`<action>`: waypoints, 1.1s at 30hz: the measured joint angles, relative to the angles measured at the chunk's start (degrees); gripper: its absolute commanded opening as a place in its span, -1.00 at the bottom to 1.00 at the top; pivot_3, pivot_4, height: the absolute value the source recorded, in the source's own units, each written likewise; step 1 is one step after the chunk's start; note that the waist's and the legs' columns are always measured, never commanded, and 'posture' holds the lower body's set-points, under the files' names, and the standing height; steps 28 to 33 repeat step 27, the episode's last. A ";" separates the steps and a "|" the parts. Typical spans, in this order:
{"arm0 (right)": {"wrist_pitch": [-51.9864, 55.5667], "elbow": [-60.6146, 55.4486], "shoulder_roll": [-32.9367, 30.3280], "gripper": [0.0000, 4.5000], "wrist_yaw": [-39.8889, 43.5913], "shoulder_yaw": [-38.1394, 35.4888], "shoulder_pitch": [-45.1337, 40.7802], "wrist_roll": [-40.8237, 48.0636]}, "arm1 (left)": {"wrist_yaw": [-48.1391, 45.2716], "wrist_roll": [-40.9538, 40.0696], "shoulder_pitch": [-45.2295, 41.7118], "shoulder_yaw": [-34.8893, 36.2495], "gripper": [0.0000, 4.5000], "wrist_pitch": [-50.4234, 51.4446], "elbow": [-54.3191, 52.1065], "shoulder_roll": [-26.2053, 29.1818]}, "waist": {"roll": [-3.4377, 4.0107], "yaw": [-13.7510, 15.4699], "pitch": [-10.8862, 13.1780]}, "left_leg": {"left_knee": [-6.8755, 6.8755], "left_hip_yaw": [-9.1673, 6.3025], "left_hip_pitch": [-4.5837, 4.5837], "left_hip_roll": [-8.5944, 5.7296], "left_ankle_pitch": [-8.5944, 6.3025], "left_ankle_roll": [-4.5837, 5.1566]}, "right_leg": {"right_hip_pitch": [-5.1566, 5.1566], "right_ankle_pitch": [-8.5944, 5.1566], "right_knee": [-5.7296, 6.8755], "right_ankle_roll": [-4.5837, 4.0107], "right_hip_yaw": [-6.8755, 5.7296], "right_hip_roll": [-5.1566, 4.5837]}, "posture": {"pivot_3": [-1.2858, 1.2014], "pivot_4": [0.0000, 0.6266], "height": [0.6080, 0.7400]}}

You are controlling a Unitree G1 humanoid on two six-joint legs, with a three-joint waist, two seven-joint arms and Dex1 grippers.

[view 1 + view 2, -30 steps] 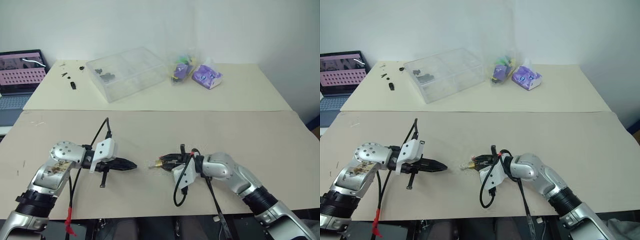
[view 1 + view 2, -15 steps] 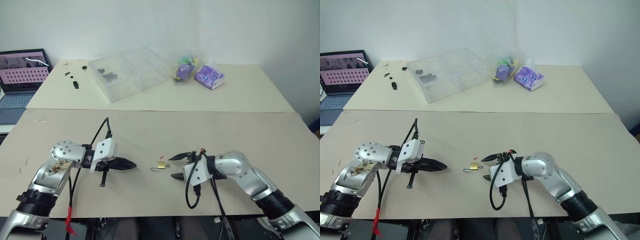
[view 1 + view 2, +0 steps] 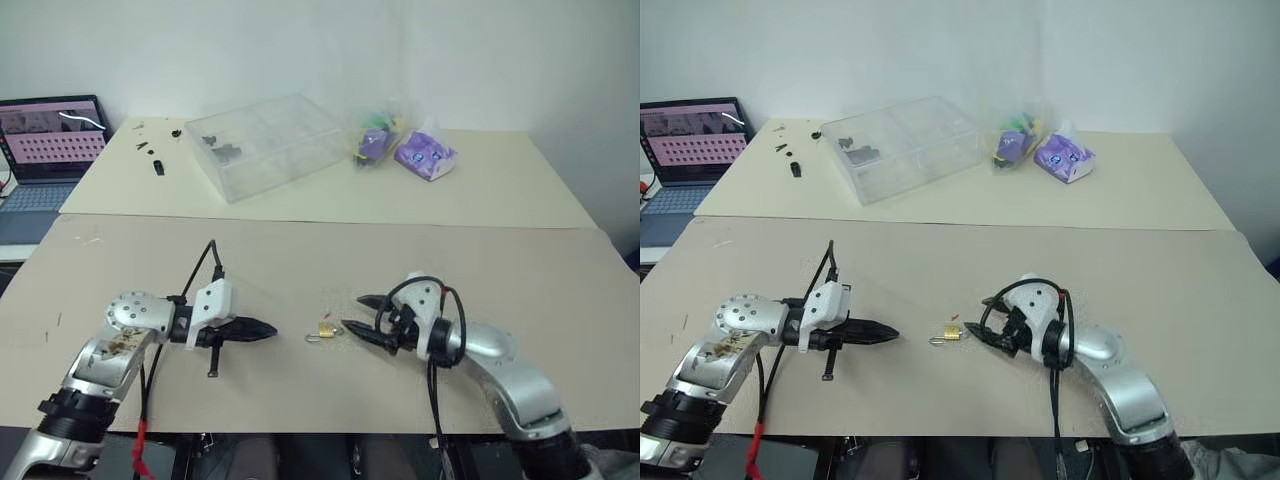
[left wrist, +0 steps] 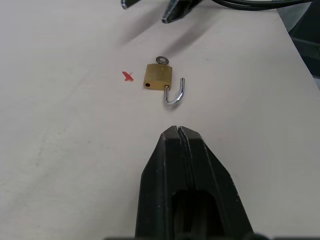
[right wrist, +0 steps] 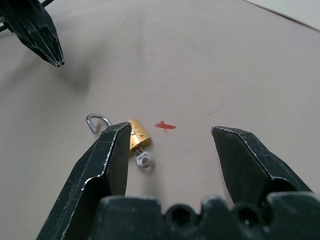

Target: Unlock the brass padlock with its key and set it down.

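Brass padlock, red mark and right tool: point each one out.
brass padlock [image 4: 158, 76], left wrist view, on its brass body.
red mark [image 5: 165, 126], right wrist view, on its middle.
right tool [image 5: 172, 135], right wrist view, midway between its open fingertips.

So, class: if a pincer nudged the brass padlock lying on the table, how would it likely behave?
The brass padlock lies flat, so it would probably slide, not roll. Being metal, it is likely stiff and heavy for its size. Its open shackle might swing or snag.
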 measured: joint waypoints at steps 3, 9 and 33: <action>0.62 -1.44 0.62 0.39 -2.46 0.28 1.54 -0.25 | 1.78 -0.46 1.19 1.05 -1.00 0.28 -0.81 -0.12 | 0.00 -0.03 0.00 | 0.00 0.01 0.04 0.02 0.00 0.00 | 0.00 0.00 -0.01 0.01 0.00 0.00 | 0.03 -0.52 1.00; 1.20 -0.58 6.76 0.39 -18.38 -2.36 1.79 -7.63 | 21.30 -1.86 3.69 9.35 -1.00 8.65 -2.44 -10.72 | 0.01 -0.06 -0.01 | 0.00 0.01 0.03 -0.01 0.00 0.00 | 0.00 0.14 0.00 0.25 0.00 -0.05 | 0.03 -0.52 1.00; -13.29 21.27 6.36 0.39 -38.95 -15.91 -1.24 -23.60 | 70.93 5.14 -8.06 31.15 -1.00 -1.99 24.41 -25.52 | -0.03 -0.65 -0.05 | 0.00 -0.07 -0.01 -0.12 0.01 -0.01 | 0.13 0.58 -0.27 0.44 0.04 0.01 | 0.03 -0.52 1.00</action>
